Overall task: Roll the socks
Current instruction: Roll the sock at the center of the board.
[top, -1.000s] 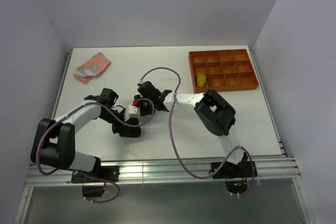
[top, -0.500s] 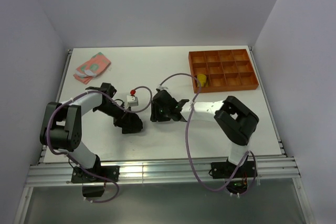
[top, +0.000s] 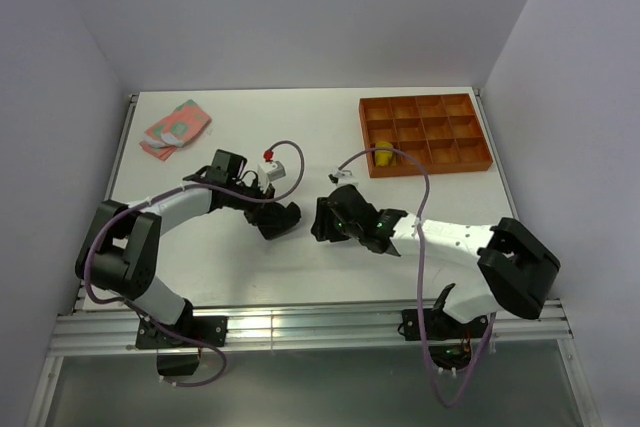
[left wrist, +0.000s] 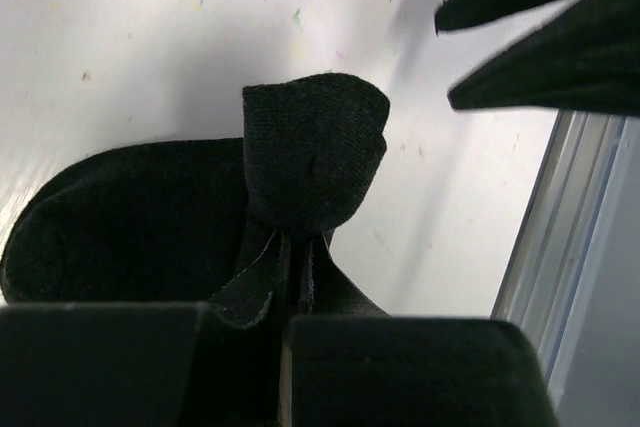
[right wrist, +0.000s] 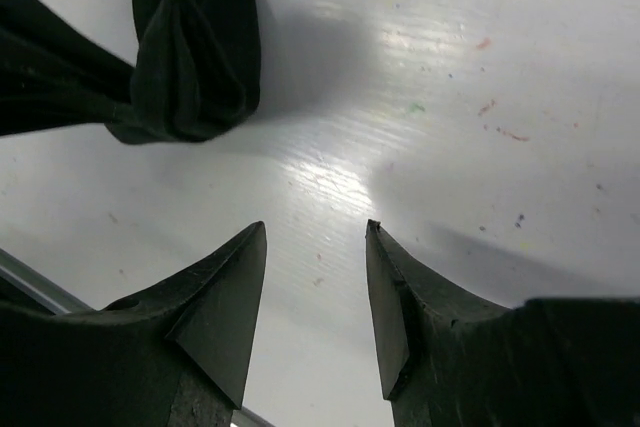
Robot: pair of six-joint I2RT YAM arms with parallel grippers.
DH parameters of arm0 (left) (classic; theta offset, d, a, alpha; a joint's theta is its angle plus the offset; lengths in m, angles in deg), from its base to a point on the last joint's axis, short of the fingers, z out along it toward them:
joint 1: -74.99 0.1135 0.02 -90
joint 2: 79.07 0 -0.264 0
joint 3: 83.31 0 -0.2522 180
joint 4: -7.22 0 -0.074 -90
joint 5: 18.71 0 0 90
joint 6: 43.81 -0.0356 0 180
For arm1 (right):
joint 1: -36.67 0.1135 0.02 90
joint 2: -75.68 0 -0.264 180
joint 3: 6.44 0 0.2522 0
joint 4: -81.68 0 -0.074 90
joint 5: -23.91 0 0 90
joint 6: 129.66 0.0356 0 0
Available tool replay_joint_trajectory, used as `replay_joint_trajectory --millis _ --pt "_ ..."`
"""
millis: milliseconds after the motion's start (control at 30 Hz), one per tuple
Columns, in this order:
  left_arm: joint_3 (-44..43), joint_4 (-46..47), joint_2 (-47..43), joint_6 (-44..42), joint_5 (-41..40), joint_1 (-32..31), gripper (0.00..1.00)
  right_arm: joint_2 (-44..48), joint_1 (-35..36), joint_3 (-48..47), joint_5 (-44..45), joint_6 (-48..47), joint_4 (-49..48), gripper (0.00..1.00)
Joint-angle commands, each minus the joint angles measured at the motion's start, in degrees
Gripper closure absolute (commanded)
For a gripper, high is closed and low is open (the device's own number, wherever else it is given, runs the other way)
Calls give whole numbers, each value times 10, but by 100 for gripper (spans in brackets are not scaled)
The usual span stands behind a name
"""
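White table (top: 300, 132); pale lavender walls (top: 300, 7)

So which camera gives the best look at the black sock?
The left wrist view: the black sock fills it, its folded end pinched between the left fingers. The right wrist view catches only one bunched end at its top left. From above it is only a small dark shape.

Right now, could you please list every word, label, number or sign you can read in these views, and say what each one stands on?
None: no readable text in any view.
The black sock, pink sock, yellow sock and tray show no lettering.
The marks on the table are only coloured specks, not writing.
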Motion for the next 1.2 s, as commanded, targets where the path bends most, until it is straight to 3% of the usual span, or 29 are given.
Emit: replay_joint_trajectory --millis 0,133,300,500,733,967,1167 --pt "-12 73 9 90 -25 -19 100 44 -1 21 -3 -35 -51 48" --pt "-34 73 41 125 -31 -30 100 50 -1 10 4 -64 -41 48" --pt "-8 165 42 191 -83 -69 100 65 -2 15 44 -56 -19 47" --pt "20 247 39 211 -157 -170 100 119 -8 49 60 -53 4 46" --pt "76 288 34 175 -137 -228 100 159 -9 85 44 -65 11 45" --pt "73 265 64 179 -113 -230 100 148 -16 106 0 -107 -25 43" --pt "76 280 83 190 -70 -219 100 115 -38 141 -49 -132 -128 42"
